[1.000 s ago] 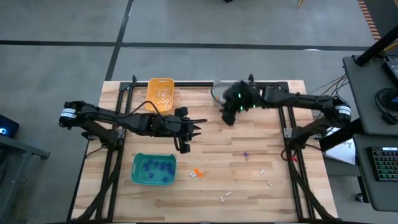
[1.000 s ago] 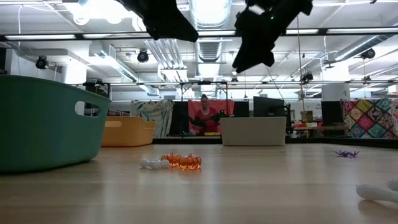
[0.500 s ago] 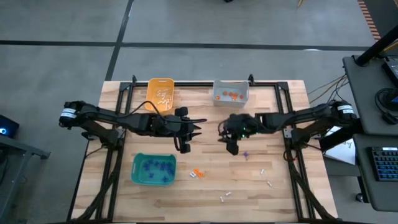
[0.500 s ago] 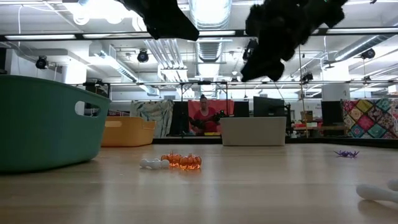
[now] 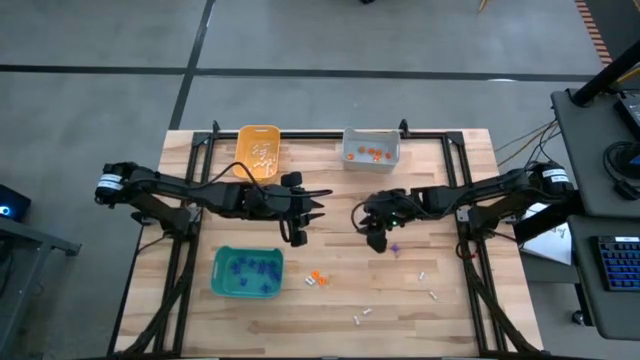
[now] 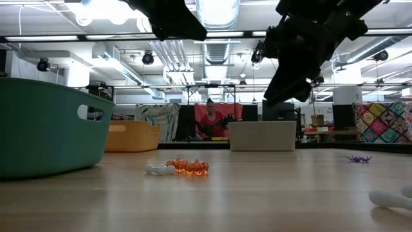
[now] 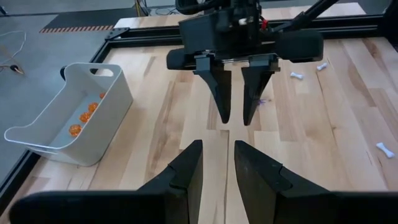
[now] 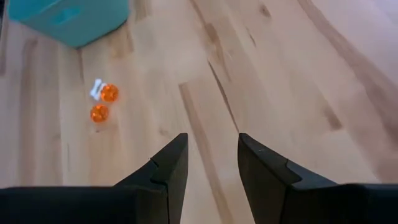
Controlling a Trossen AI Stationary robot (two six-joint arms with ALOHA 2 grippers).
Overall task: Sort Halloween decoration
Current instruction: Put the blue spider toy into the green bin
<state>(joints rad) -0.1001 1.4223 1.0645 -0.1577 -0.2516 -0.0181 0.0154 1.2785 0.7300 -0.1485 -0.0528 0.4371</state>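
Note:
Loose Halloween decoration lies on the wooden table: two orange trinkets (image 5: 318,278) with a small white one (image 8: 96,88) beside them, a purple spiky one (image 5: 395,248), and white ones (image 5: 422,275) toward the near right. My right gripper (image 5: 376,240) hangs open above the table's middle, just left of the purple trinket, with nothing between its fingers (image 8: 171,165). My left gripper (image 5: 318,212) hovers open and empty at centre left, facing the right gripper (image 7: 233,106).
A teal bin (image 5: 247,272) holding purple pieces stands at the near left. An orange-yellow bin (image 5: 258,150) and a grey bin (image 5: 371,148) holding orange pieces stand at the far edge. Black frame rails (image 5: 465,215) run along both table sides. A person shows far behind the table.
My right gripper has swung away from the grey bin at the far edge toward the table's middle and near side, sinking and tipping further down. It now hangs beside the purple trinket. The trinkets on the table lie as before.

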